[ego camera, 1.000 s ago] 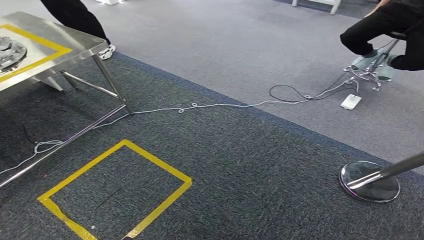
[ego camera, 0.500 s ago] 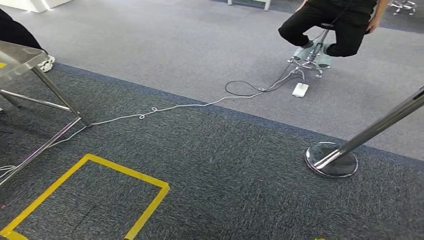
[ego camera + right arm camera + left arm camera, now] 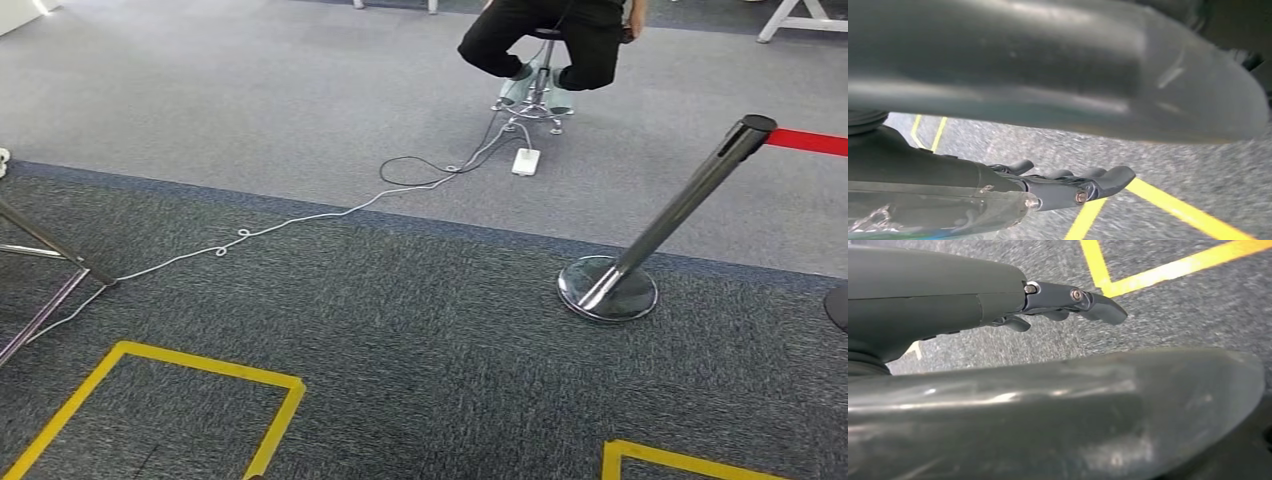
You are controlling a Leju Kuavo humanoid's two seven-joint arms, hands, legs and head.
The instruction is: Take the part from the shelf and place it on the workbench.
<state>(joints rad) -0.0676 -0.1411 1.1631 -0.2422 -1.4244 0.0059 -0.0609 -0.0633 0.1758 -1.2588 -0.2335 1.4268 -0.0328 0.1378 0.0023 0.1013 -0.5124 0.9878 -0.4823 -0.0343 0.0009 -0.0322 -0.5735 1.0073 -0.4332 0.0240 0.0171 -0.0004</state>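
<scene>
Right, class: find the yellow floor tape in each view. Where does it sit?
Head view: yellow tape outlines a square on the dark carpet, lower left.
Left wrist view: yellow tape forms a corner beyond the left fingers.
Right wrist view: yellow tape runs past the right fingers.
Shared landmark: the dark carpet.

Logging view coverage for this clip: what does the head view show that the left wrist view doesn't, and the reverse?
Head view alone: a seated person, a chrome stanchion with red belt, and a white cable running across the floor. Left wrist view alone: the left hand, its fingers extended and holding nothing. Both: dark carpet with yellow tape.
</scene>
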